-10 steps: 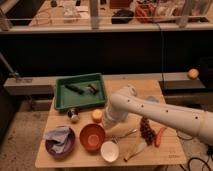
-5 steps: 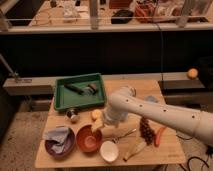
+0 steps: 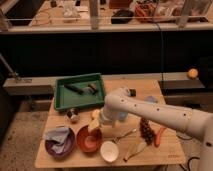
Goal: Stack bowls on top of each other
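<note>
The orange-red bowl [image 3: 89,139] sits upright on the wooden table [image 3: 165,150], front left of centre. The dark purple bowl [image 3: 60,143] stands just left of it, almost touching, with a crumpled grey-blue cloth [image 3: 58,135] lying in it. My gripper [image 3: 97,126], at the end of the white arm [image 3: 145,112], is low over the far right rim of the orange-red bowl. Whether it touches the rim is hidden by the arm.
A green tray [image 3: 62,100] with dark items stands at the back left. A small white cup [image 3: 108,150], a spoon [image 3: 125,135], a banana, dark grapes [image 3: 146,131] and a red chili [image 3: 160,135] lie to the right. A yellow item [image 3: 94,115] is by the gripper.
The gripper has come down and a little left onto the orange-red bowl's far rim. The bowl has slid slightly left toward the purple bowl.
</note>
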Controlling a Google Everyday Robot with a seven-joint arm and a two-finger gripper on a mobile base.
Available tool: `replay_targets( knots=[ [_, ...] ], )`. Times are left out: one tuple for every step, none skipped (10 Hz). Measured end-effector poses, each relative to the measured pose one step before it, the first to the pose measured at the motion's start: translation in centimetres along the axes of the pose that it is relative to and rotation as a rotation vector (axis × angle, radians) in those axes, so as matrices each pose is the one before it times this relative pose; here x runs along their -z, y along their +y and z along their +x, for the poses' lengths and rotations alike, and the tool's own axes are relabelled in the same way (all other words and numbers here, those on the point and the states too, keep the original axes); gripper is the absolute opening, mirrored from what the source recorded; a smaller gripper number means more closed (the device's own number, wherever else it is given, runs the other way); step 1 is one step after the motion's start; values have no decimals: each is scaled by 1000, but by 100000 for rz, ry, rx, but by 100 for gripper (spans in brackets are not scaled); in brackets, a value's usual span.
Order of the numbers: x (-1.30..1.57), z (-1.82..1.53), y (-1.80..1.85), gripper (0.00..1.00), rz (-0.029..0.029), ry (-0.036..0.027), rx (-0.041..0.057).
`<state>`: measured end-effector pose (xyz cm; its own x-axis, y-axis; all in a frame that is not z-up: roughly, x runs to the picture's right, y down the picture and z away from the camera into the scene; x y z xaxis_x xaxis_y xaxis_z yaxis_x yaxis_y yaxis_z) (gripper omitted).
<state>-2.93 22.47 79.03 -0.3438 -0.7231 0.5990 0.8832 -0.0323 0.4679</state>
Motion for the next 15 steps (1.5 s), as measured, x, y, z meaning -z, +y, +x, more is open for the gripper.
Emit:
replay_targets(
  knots=[
    [-537, 348, -640, 62, -109, -803, 1093],
    [-325, 236, -365, 51, -111, -435, 261],
    [-135, 80, -107, 43, -142, -190, -145],
    [-34, 14, 19, 37, 145, 11, -212],
    [156, 18, 222, 36, 264, 475, -760],
    [178, -14, 269, 33, 173, 432, -771],
    [326, -24, 631, 26, 234, 631, -2800],
    [757, -73, 823, 11, 1947, 1138, -4637],
    [481, -5, 264, 5, 2587, 569, -763],
    [981, -140, 454, 0, 5329, 410, -743],
    [1319, -121, 269, 0, 3861, 470, -568],
    [1177, -15, -202, 0, 798, 224, 134],
    [1018, 69, -251, 0, -444, 26, 124],
    [879, 182, -229, 0, -63, 194, 76],
    [670, 219, -482, 0, 1078, 481, 1118]
  ],
)
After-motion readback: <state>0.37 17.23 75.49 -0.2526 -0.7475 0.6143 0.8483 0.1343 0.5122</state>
